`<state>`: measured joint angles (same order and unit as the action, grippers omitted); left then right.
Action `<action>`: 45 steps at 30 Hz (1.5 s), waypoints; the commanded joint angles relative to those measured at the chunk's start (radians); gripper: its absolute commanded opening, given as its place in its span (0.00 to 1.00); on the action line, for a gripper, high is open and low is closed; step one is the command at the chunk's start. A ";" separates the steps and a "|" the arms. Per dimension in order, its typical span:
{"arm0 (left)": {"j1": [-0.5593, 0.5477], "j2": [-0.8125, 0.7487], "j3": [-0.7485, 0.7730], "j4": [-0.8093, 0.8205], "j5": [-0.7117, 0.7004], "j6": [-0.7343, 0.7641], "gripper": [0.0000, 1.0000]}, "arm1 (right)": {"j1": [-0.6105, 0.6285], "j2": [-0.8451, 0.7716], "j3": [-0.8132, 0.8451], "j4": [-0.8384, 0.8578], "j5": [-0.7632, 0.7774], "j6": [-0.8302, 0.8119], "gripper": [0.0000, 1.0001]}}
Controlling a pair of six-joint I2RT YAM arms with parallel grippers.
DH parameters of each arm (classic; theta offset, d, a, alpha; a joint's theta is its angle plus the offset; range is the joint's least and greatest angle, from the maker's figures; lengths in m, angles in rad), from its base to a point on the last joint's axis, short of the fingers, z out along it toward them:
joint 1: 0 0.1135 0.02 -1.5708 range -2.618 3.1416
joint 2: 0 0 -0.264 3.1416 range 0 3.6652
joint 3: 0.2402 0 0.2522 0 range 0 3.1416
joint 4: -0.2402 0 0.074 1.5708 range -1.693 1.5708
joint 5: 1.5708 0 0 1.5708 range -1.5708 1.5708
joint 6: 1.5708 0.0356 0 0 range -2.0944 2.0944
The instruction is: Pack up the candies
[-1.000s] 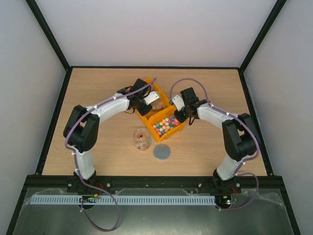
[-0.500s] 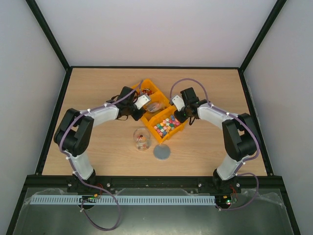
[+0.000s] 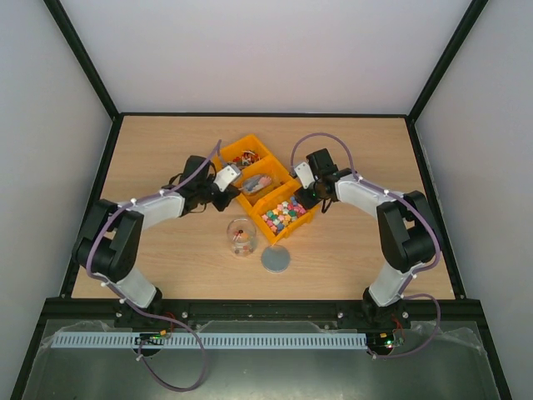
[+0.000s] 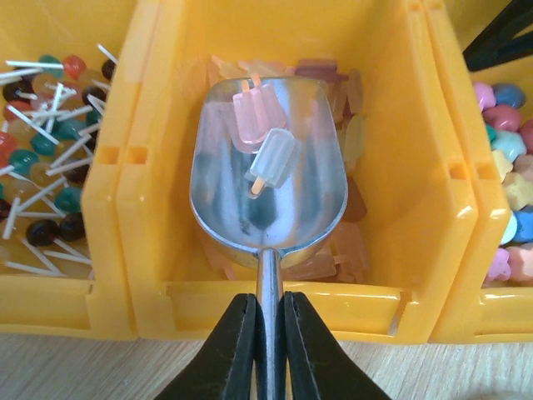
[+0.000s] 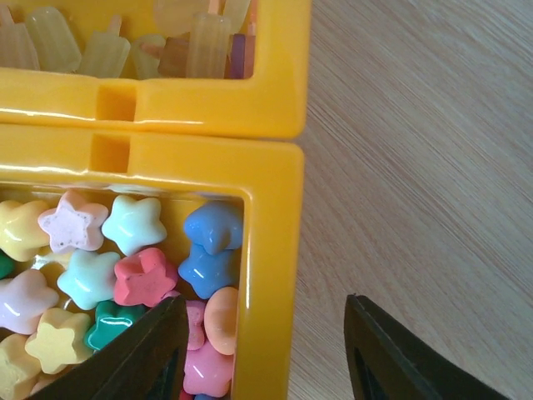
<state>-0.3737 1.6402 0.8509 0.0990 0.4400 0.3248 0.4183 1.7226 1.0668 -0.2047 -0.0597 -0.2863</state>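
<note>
An orange three-bin tray [image 3: 275, 240] holds the candies: red-white-dark lollipops [image 4: 42, 92] in the far bin, amber ice-pop pieces [image 4: 350, 133] in the middle bin, pastel stars [image 5: 125, 258] in the near bin. My left gripper [image 4: 268, 333] is shut on the handle of a silver scoop [image 4: 268, 183]. The scoop lies in the middle bin with a pink and a pale ice-pop candy in its bowl. In the top view my left gripper [image 3: 223, 185] is at the tray's left side. My right gripper [image 5: 265, 302] is open, its jaws on either side of the pastel bin's right wall [image 5: 266, 250].
A small clear jar [image 3: 241, 237] with a few candies in it stands in front of the tray. A grey round disc [image 3: 276, 258] lies just right of the jar. Bare wooden table [image 3: 166, 150] surrounds them, bounded by black frame edges.
My left arm has drawn back to the left, off the tray, bringing the scoop back within the middle bin with two candies in it. The right arm has not moved.
</note>
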 commanded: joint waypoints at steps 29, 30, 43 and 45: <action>0.277 -0.390 -0.021 -0.354 0.413 0.263 0.02 | -0.004 -0.118 0.063 0.027 0.030 0.006 0.99; 0.291 -0.408 -0.014 -0.406 0.434 0.302 0.02 | -0.004 -0.123 0.065 0.028 0.029 0.004 0.99; 0.394 -0.663 -0.020 -0.887 0.454 0.723 0.02 | -0.003 -0.159 0.076 0.022 -0.015 -0.016 0.98; 0.401 -0.690 -0.024 -0.951 0.437 0.784 0.02 | -0.003 -0.159 0.077 0.021 -0.019 -0.016 0.99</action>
<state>0.0093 0.9989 0.8127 -0.6640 0.8566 0.9176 0.4183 1.5940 1.1191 -0.1730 -0.0597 -0.2924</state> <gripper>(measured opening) 0.092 0.986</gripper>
